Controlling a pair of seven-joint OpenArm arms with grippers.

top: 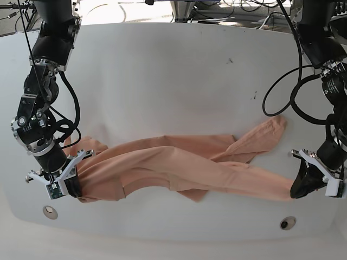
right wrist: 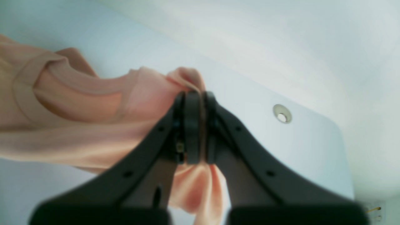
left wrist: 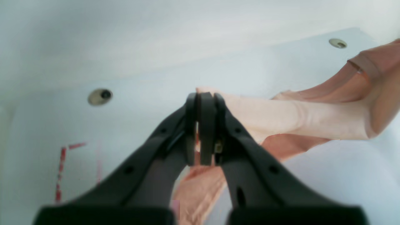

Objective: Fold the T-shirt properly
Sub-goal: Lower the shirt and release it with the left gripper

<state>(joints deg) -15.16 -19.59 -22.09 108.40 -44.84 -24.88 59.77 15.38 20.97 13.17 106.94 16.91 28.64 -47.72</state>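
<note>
Two tools are clenched on the T-shirt [top: 179, 168], one at each end, and I see the salmon-pink cloth stretched between them across the near half of the white tabletop [top: 173, 81]. On the base view the right tool [top: 73, 187] sits at about eight o'clock, pinching a bunched end of the fabric just above a round grommet hole [top: 50, 210] in the tabletop. The left tool [top: 301, 187] sits at about four o'clock, holding the opposite end, with a second grommet hole [top: 287, 222] near it toward the front edge. Between them the T-shirt lies twisted into a long rope-like band, with a loose flap of it reaching up toward two o'clock beside the left arm. From the left wrist view I see the left tool [left wrist: 204, 98] with its black jaws pressed together on a pale fold of the T-shirt [left wrist: 297, 118], more cloth hanging below the jaws, and the ribbed collar [left wrist: 359, 64] at the upper right. From the right wrist view the right tool [right wrist: 195, 95] is likewise closed on a gathered fold of the T-shirt [right wrist: 78, 125], with fabric spilling out under the jaws. Both wrist views are blurred, so I cannot make out any emblem.
</note>
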